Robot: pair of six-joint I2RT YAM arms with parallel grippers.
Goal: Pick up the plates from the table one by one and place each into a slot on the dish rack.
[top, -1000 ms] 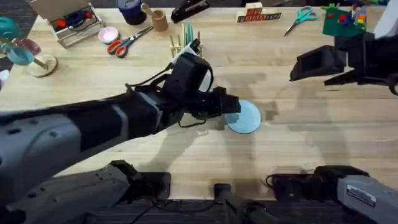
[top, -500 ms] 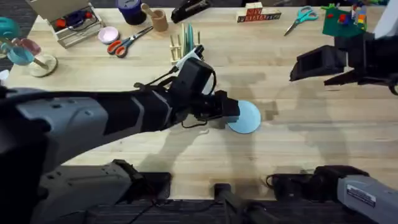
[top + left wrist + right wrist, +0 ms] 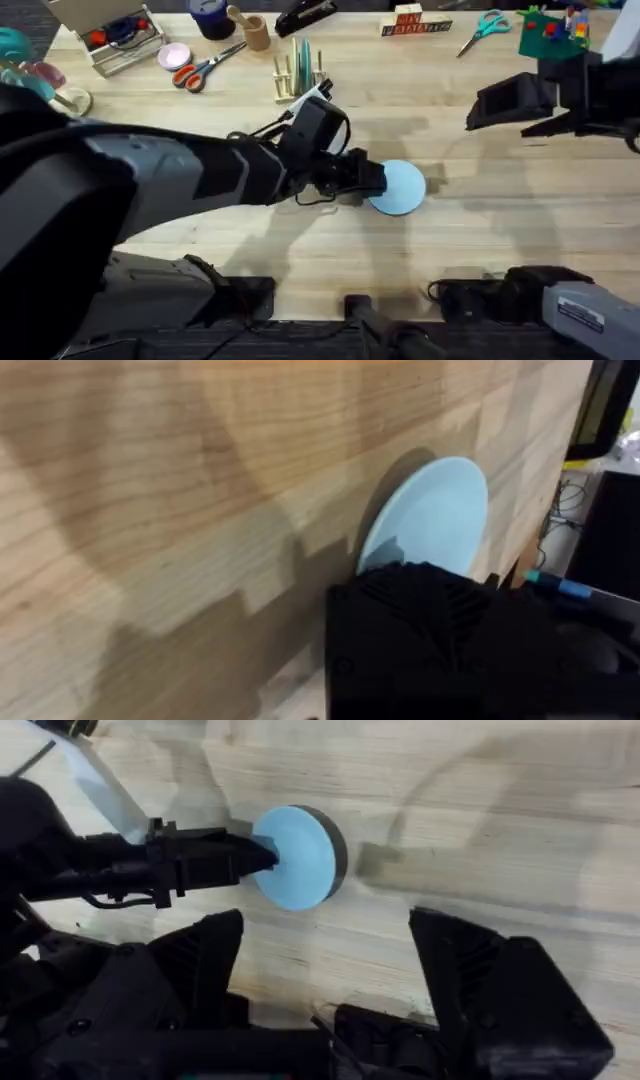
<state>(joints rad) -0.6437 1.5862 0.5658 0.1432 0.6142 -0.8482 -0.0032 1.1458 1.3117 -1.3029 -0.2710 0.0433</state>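
Left jaws (image 3: 375, 181) meet the pale blue plate (image 3: 400, 187) at its edge, mid-desk (image 3: 500, 230); whether they pinch it, I cannot tell. Right jaws (image 3: 330, 935) spread wide, held high, well apart from the plate.

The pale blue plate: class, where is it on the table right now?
In the overhead view the pale blue plate lies near the table's middle, at the left gripper's tip, with the dish rack farther back.
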